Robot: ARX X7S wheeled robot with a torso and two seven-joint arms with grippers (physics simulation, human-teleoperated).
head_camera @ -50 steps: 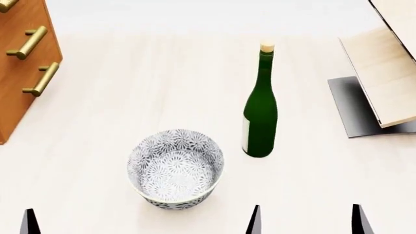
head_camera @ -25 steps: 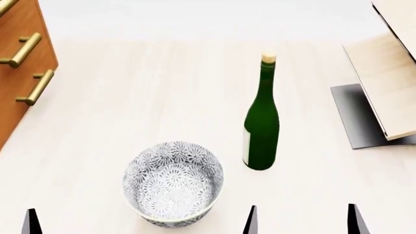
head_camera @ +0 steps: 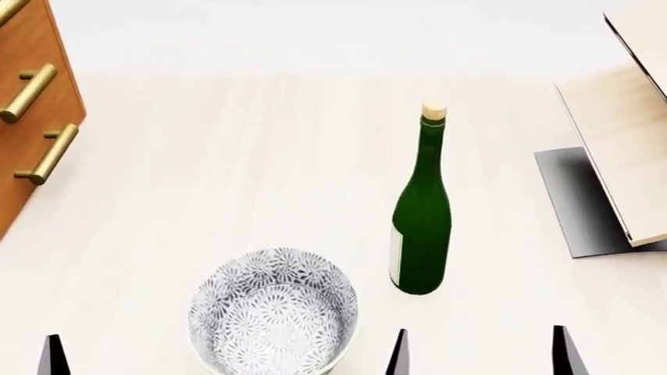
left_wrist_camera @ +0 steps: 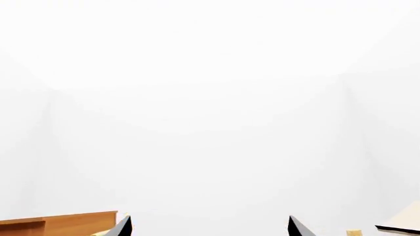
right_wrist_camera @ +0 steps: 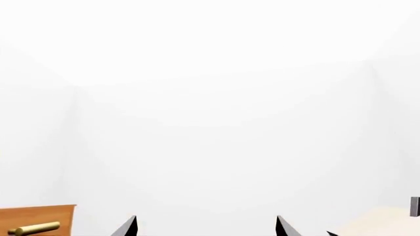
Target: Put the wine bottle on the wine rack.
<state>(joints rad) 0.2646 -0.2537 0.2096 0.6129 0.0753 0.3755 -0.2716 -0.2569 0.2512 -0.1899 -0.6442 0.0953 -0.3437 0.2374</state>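
The wine bottle [head_camera: 422,219] stands upright on the pale table, dark green with a tan cork and a pale label. The wine rack [head_camera: 623,133], tilted light wood slabs on a grey metal base, rises at the right edge, apart from the bottle. My right gripper [head_camera: 480,359] is open at the bottom edge, just nearer to me than the bottle, with nothing between its fingers. My left gripper [left_wrist_camera: 210,230] is open too and empty. In the head view only one of its fingertips [head_camera: 50,355] shows, at the bottom left. The right wrist view shows my right gripper [right_wrist_camera: 206,230] facing white space.
A patterned blue-and-white bowl [head_camera: 273,319] sits close in front, left of the bottle. A reddish-brown cabinet [head_camera: 26,101] with brass handles stands at the far left. The pale table [head_camera: 240,156] stretches between them.
In the head view the bottle, the bowl and the rack have all slid down the picture, and the cabinet has slid left. The gripper tips stay at the bottom edge, still open.
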